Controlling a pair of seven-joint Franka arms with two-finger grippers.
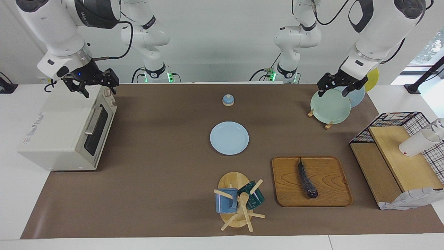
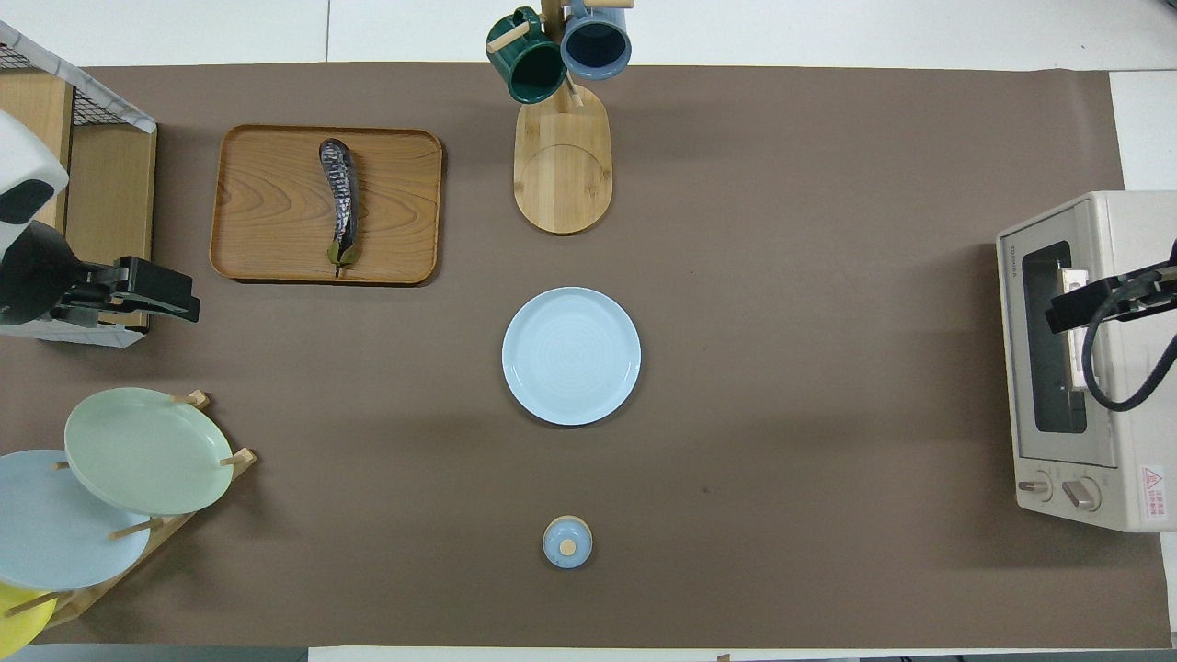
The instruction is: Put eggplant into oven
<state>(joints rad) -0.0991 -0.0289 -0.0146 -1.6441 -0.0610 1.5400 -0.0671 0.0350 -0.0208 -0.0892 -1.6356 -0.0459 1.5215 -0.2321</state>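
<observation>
Eggplant: we see the slim dark purple eggplant (image 1: 307,179) lying on the rectangular wooden tray (image 1: 329,194), toward the left arm's end of the tabletop (image 1: 166,166).
Oven: boxy cream-white toaster oven (image 1: 62,132), door shut, at the right arm's end.
Left tool (image 1: 341,86): up over the pale green plate (image 1: 329,106), fingers apart, holding nothing.
Right tool (image 1: 93,82): over the oven's top, fingers apart, empty.

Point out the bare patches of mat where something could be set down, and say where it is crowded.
Widest bare stretch: between the blue plate and the oven. Another lies between that plate, the wooden tray and the plate rack. Crowded: the left arm's end, where tray, rack and wire basket cluster, and the mug stand beside the tray.
</observation>
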